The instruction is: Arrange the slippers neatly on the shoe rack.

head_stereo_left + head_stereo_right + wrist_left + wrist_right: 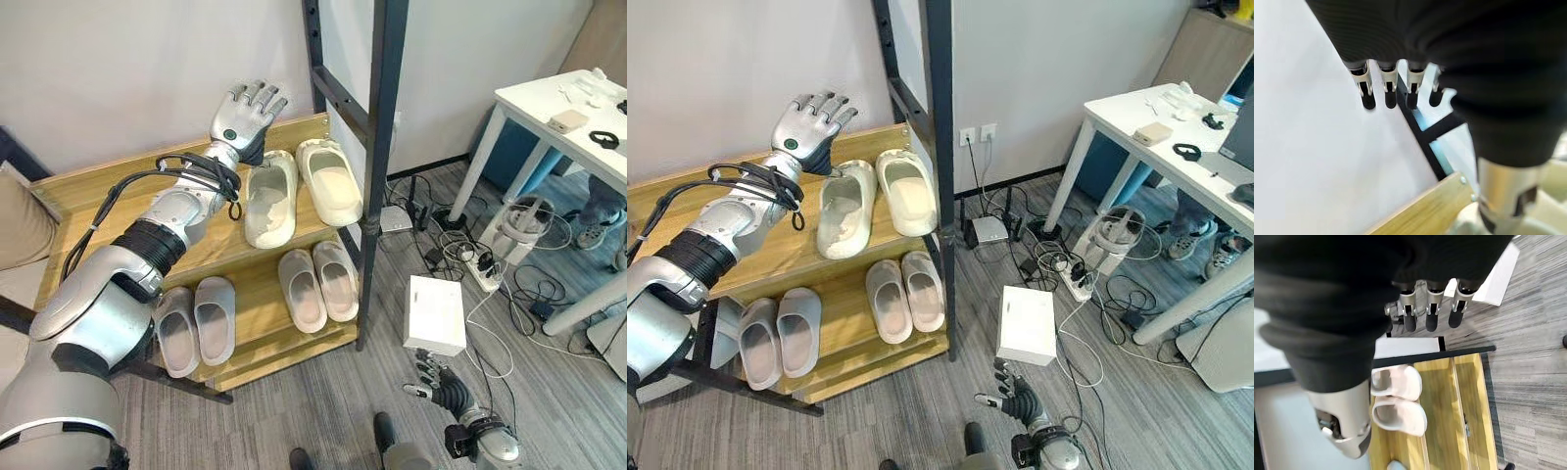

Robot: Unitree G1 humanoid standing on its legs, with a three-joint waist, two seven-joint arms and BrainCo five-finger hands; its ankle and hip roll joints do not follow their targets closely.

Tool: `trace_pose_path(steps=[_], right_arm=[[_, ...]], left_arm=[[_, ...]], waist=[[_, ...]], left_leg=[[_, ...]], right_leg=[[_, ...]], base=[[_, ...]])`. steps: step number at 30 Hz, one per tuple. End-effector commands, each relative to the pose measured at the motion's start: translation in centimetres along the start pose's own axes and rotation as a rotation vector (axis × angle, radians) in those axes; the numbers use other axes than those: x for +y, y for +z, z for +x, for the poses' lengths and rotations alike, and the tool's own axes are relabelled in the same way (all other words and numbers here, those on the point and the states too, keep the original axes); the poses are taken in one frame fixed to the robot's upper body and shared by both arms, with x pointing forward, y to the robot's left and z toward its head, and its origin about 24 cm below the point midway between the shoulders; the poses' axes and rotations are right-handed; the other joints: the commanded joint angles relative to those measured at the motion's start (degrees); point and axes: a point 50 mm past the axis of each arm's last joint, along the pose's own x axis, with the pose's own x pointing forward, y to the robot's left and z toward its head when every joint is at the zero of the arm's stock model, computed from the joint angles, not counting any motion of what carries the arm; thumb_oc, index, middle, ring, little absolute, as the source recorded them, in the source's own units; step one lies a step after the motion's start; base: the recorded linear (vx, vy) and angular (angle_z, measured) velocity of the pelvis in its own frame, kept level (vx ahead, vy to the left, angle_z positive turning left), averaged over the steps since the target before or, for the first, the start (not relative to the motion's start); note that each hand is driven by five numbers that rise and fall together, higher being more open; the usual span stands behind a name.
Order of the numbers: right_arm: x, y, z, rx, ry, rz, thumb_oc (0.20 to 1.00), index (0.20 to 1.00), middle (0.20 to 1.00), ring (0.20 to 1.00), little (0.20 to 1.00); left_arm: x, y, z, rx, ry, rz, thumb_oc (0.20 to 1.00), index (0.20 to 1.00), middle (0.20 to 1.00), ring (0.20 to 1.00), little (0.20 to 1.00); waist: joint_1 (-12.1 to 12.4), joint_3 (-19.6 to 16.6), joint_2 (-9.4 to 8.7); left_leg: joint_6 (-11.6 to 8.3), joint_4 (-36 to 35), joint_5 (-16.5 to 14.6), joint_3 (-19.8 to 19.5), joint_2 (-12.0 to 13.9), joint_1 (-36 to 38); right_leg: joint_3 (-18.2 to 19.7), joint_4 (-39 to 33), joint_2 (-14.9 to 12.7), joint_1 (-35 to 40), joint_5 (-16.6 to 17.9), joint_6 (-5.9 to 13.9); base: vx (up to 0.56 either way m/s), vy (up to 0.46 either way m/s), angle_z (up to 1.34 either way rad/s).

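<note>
Three slipper pairs sat on the wooden shoe rack [196,257] against the white wall.
Cream pair [299,191] on its top shelf, beside the raised, released left hand [245,116]; two pink pairs [318,284] lower. Right hand [431,380] hung relaxed over grey plank floor, near a white box [434,314] and white tabletop [549,103].

Office or lab room: grey plank floor [323,411], white desk [549,108] holding headphones [603,139], power strip [482,270] amid tangled cables, wall sockets [978,134], wooden shoe rack [118,186].
</note>
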Motion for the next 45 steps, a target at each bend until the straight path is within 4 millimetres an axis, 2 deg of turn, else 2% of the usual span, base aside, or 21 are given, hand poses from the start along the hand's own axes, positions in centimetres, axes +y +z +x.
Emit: trace_pose_path(steps=[1,8,9,10,12,13,14,16,20,21,27,32,36,39,40,41,45], right_arm=[[-0.2,1.5,0.6,-0.072,-0.010,0.013,1.000,1.000,1.000,1.000,1.000],[0.1,0.9,0.7,-0.046,-0.014,0.025,1.000,1.000,1.000,1.000,1.000],[0.1,0.7,0.7,-0.033,-0.019,0.026,1.000,1.000,1.000,1.000,1.000],[0.1,0.7,0.7,-0.033,-0.019,0.025,1.000,1.000,1.000,1.000,1.000],[0.2,0.4,0.8,-0.015,-0.027,0.025,1.000,1.000,1.000,1.000,1.000],[0.6,0.2,1.0,-0.005,-0.023,0.026,1.000,1.000,1.000,1.000,1.000],[0.6,0.3,1.0,-0.005,-0.023,0.025,1.000,1.000,1.000,1.000,1.000],[0.8,0.3,1.1,0.001,-0.017,0.023,1.000,1.000,1.000,1.000,1.000],[0.9,0.4,1.2,0.007,-0.014,0.025,1.000,1.000,1.000,1.000,1.000],[0.9,0.4,1.1,0.013,-0.009,0.027,1.000,1.000,1.000,1.000,1.000],[0.8,0.3,0.9,0.033,0.010,0.006,1.000,1.000,1.000,1.000,1.000],[0.9,0.3,1.0,0.047,0.025,-0.006,1.000,1.000,1.000,1.000,1.000],[1.1,0.1,1.0,0.063,0.040,-0.028,1.000,1.000,1.000,1.000,1.000],[1.2,0.1,1.1,0.066,0.043,-0.029,1.000,1.000,1.000,1.000,1.000],[1.3,0.0,1.1,0.071,0.045,-0.031,1.000,1.000,1.000,1.000,1.000],[1.3,0.0,1.1,0.071,0.045,-0.031,1.000,1.000,1.000,1.000,1.000],[1.4,-0.1,1.2,0.080,0.042,-0.026,1.000,1.000,1.000,1.000,1.000]], left_arm=[[5.3,-4.0,2.0,0.113,0.144,0.054,1.000,1.000,1.000,1.000,1.000],[6.6,-3.2,1.1,0.067,0.226,-0.064,1.000,1.000,1.000,1.000,1.000],[5.9,-3.0,0.2,0.090,0.239,-0.245,1.000,1.000,1.000,1.000,1.000],[5.9,-3.0,0.1,0.091,0.238,-0.245,1.000,1.000,1.000,1.000,1.000],[4.4,-2.6,-1.2,0.142,0.244,-0.580,1.000,1.000,1.000,1.000,1.000],[2.5,-1.8,-2.3,0.190,0.244,-0.900,1.000,1.000,1.000,1.000,1.000],[2.5,-1.8,-2.3,0.190,0.244,-0.900,1.000,1.000,1.000,1.000,1.000],[1.2,-0.5,-3.2,0.197,0.223,-1.165,1.000,1.000,1.000,1.000,1.000],[-0.8,1.3,-4.8,0.219,0.174,-1.523,1.000,1.000,1.000,1.000,1.000],[-2.0,1.7,-5.5,0.252,0.128,-1.646,1.000,1.000,1.000,1.000,1.000],[-3.7,3.1,-6.7,0.271,-0.022,-1.846,1.000,1.000,1.000,1.000,1.000],[-4.2,4.1,-6.9,0.260,-0.125,-1.863,1.000,1.000,1.000,1.000,1.000],[-5.1,5.8,-7.2,0.250,-0.230,-1.849,1.000,1.000,1.000,1.000,1.000],[-5.3,6.5,-7.1,0.250,-0.243,-1.874,1.000,1.000,1.000,1.000,1.000],[-5.2,7.5,-7.0,0.235,-0.257,-1.905,1.000,1.000,1.000,1.000,1.000],[-5.2,7.6,-6.9,0.235,-0.257,-1.905,1.000,1.000,1.000,1.000,1.000],[-4.3,9.9,-6.1,0.187,-0.266,-1.988,1.000,1.000,1.000,1.000,1.000]], waist=[[0.4,1.4,-0.02],[1.9,1.4,-0.36],[2.4,1.5,-0.60],[2.4,1.4,-0.57],[3.0,1.3,-0.68],[3.5,1.2,-0.72],[3.5,1.1,-0.72],[3.9,0.9,-0.59],[4.3,0.8,-0.54],[4.5,0.7,-0.51],[4.5,0.4,-0.45],[4.4,0.3,-0.35],[4.0,0.1,-0.14],[3.8,0.1,-0.04],[3.6,0.1,0.03],[3.6,0.1,0.04],[3.0,-0.1,0.09]], left_leg=[[1.87,0.1,-12.1,-2.1,-1.6,4.6],[1.88,0.1,-12.0,-3.2,-1.8,4.5],[1.87,0.1,-12.0,-3.6,-1.8,4.6],[1.89,0.1,-11.9,-3.6,-1.9,4.5],[1.91,0.1,-11.8,-4.0,-1.9,4.6],[1.98,0.1,-11.5,-4.4,-2.0,4.6],[2.00,0.1,-11.5,-4.4,-2.1,4.4],[2.10,0.1,-11.3,-4.8,-2.2,4.3],[2.21,0.1,-11.1,-5.3,-2.4,4.1],[2.24,0.1,-10.9,-5.4,-2.4,4.0],[2.21,0.1,-10.8,-5.8,-2.4,3.6],[2.19,0.1,-10.6,-5.8,-2.3,3.5],[2.11,0.1,-10.6,-5.6,-2.3,3.5],[2.12,0.1,-10.6,-5.6,-2.3,3.5],[2.16,0.1,-10.6,-5.5,-2.4,3.5],[2.16,0.1,-10.6,-5.5,-2.4,3.5],[2.26,0.1,-10.7,-5.5,-2.4,3.4]], right_leg=[[-3.3,0.1,-1.5,6.6,-11.6,4.64],[-4.4,0.1,-1.5,7.1,-11.7,4.47],[-4.7,0.1,-1.5,7.5,-11.8,4.34],[-4.7,0.1,-1.5,7.4,-11.7,4.33],[-5.0,0.1,-1.5,7.7,-11.8,4.08],[-5.4,0.1,-1.6,7.8,-11.9,3.91],[-5.4,0.1,-1.6,7.7,-11.8,3.91],[-5.8,0.1,-1.6,7.8,-11.8,3.81],[-6.5,0.1,-1.7,7.8,-11.6,3.81],[-6.7,0.1,-1.8,7.8,-11.6,3.83],[-7.0,0.1,-1.8,7.6,-11.4,3.92],[-7.0,0.1,-1.8,7.6,-11.4,3.95],[-6.9,0.1,-1.7,7.5,-11.4,3.93],[-6.8,0.1,-1.7,7.4,-11.3,3.91],[-6.7,0.1,-1.8,7.3,-11.3,3.87],[-6.7,0.1,-1.8,7.3,-11.3,3.87],[-6.5,0.1,-1.9,7.3,-11.3,3.85]], base=[[-0.03,-0.010,0.06],[-0.03,-0.001,0.09],[-0.02,-0.007,0.12],[-0.02,-0.004,0.07],[0.00,0.000,0.00],[-0.01,-0.001,0.07],[-0.01,0.005,0.12],[-0.01,0.008,0.24],[-0.01,0.010,0.10],[-0.02,0.012,0.13],[-0.01,0.006,0.05],[0.00,0.000,0.00],[0.00,0.000,0.00],[0.00,0.000,0.00],[0.00,0.000,0.00],[0.00,0.000,0.00],[0.00,0.000,0.00]])
